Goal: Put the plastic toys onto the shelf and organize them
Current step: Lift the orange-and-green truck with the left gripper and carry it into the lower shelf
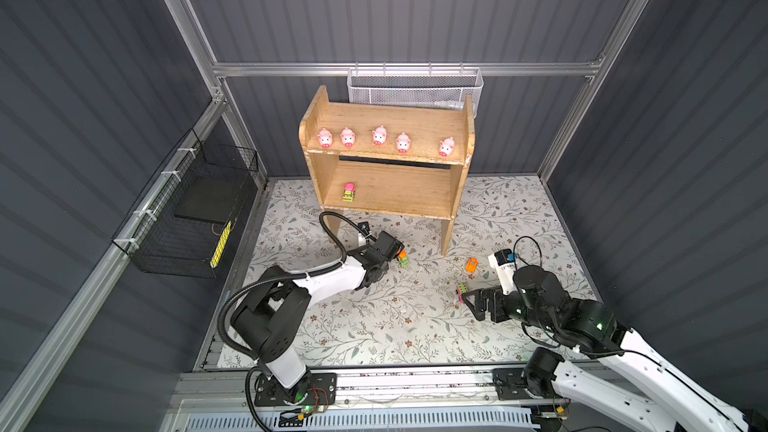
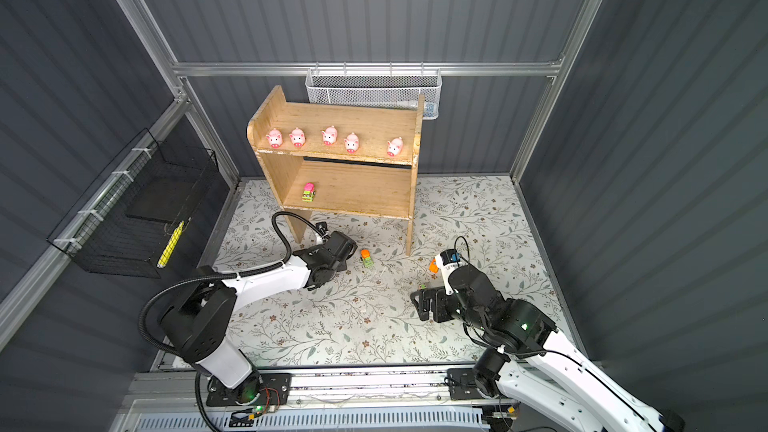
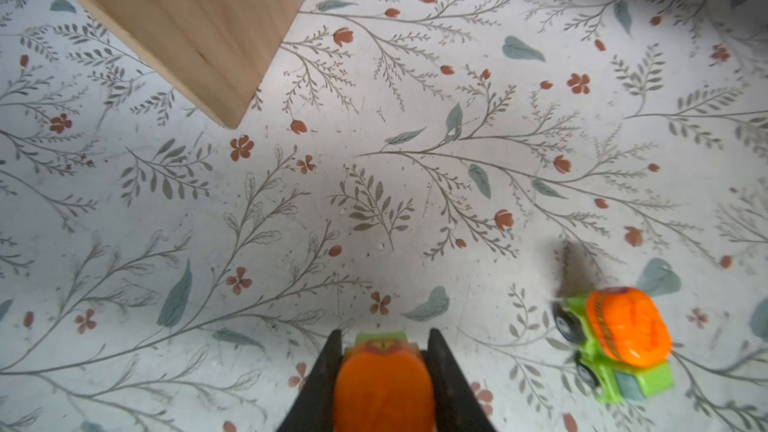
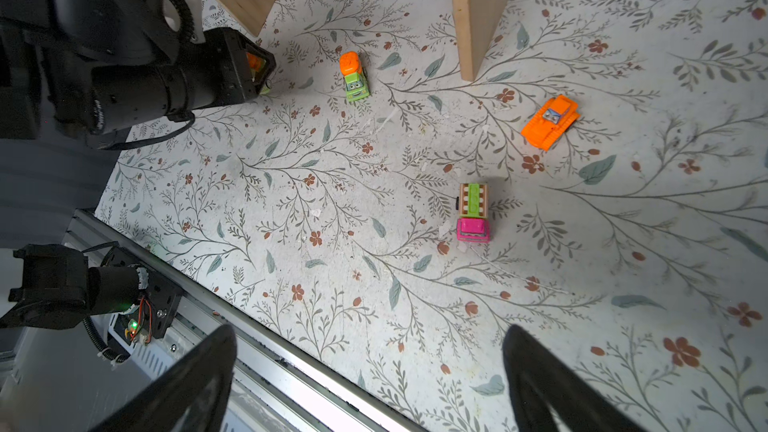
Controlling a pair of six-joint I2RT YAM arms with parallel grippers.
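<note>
Left claw [image 3: 384,338] is clamped on a lil orange-top truck [image 3: 384,384], down near the floral mat [image 3: 374,180] by a leg [image 3: 187,27] of the shelf [image 1: 386,122]. A lookalike mixer truck [image 3: 615,338] sits on the mat right beside it. Right claw [image 4: 370,330] is spread wide w/ nothing in it, above the mat near the pink-cab truck [image 4: 473,213] and orange dozer [image 4: 549,121] (both on the mat, apart). Shelf-wise: five pigs [image 1: 379,135] in a row on the top tier, one pink-n-green truck [image 1: 349,192] on the lower tier, left end.
</note>
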